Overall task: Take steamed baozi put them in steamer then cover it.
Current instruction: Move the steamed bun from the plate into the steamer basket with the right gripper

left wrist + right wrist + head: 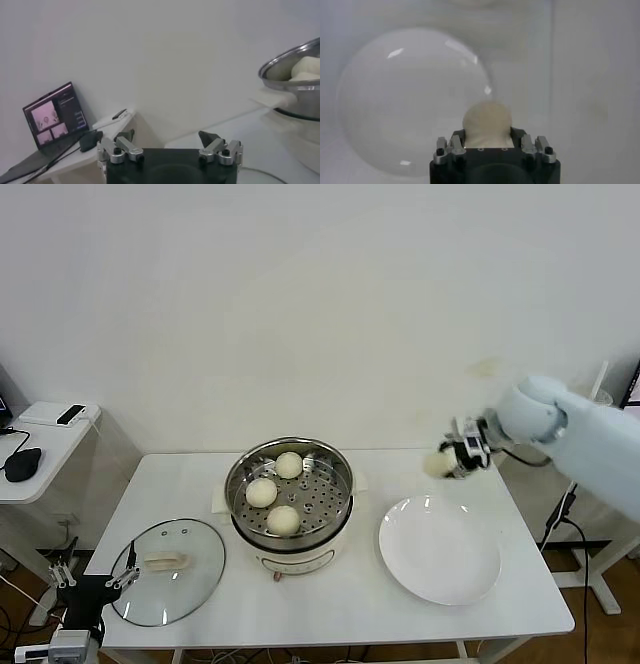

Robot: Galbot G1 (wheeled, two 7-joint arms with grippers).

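Observation:
Three cream-white baozi lie in the shiny steamer, which sits on its cream pot base at the table's middle. Up in the air, above the far edge of the white plate, my right gripper is shut on one more baozi. The glass cover with its cream handle lies flat on the table's front left. My left gripper stands open and empty raised at the table's front-left corner. The steamer with baozi inside shows at the edge of the left wrist view.
A side table with a phone and a mouse stands to the left; a laptop shows on it in the left wrist view. A white wall runs close behind the table. The plate holds nothing.

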